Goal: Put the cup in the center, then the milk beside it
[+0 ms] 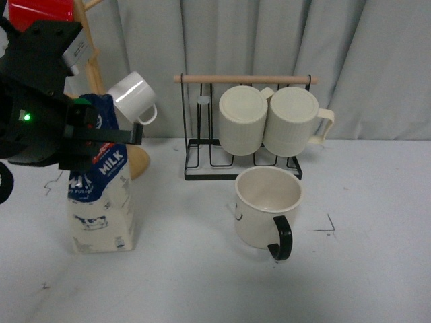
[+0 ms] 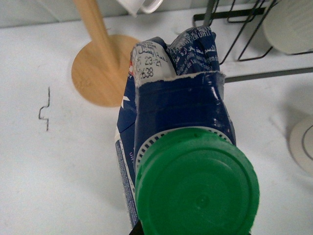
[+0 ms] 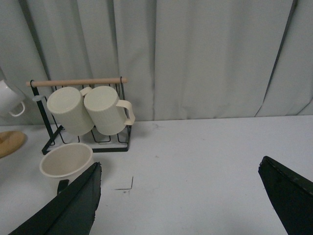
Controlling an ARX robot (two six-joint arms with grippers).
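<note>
The milk [image 1: 101,202] is a blue-topped carton at the left of the table, its base at or just above the tabletop. My left gripper [image 1: 101,134] is shut on its top. In the left wrist view its green cap [image 2: 195,181] fills the foreground and hides the fingers. The cup [image 1: 266,205], cream with a black handle [image 1: 281,239], stands upright on the center [image 1: 195,222], right of the milk and apart from it. The cup [image 3: 66,159] also shows in the right wrist view. My right gripper [image 3: 181,200] hangs open over bare table, with nothing between its fingers.
A black wire rack [image 1: 202,145] with a wooden bar holds two ribbed cream mugs [image 1: 242,121] behind the cup. A wooden mug tree [image 1: 138,161] with a small white mug [image 1: 133,97] stands behind the milk. A black corner mark [image 1: 328,225] lies right of the cup.
</note>
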